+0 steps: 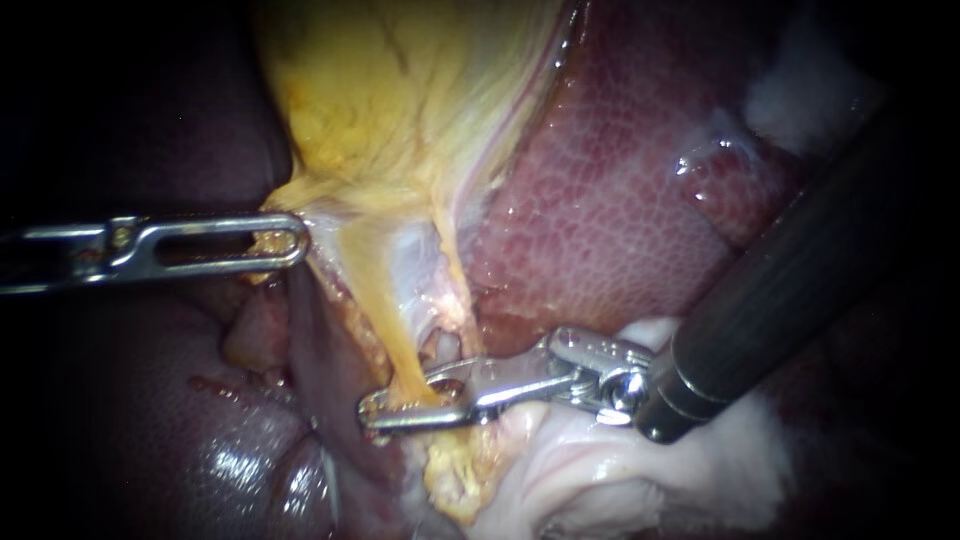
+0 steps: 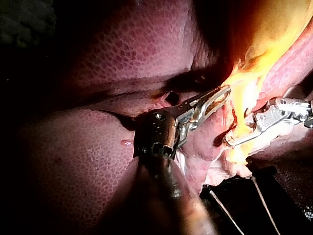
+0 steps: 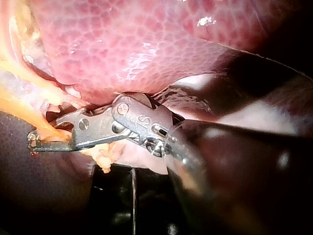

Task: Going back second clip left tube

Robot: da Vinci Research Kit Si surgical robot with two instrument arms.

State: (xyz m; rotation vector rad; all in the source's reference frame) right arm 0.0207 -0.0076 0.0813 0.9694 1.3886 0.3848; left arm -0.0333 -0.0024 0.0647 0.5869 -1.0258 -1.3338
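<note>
Mottled red liver (image 1: pixel 620 200) backdrop. Left instrument (image 1: pixel 293 241), nine o'clock: slotted steel jaws clamped on pale yellow gallbladder (image 1: pixel 400 100), apparently for tension. Right instrument (image 1: pixel 374 410), six o'clock: jaws closed across thin yellow left tube (image 1: pixel 394 345), likely clipping.

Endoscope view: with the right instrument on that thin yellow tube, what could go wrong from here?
1. The right instrument has its jaws shut on the thin, taut tube. Backing away before they open could tear it.
2. The left instrument grips the gallbladder at its edge and holds it stretched. If that grip slips, the tube may slacken and shift.
</note>
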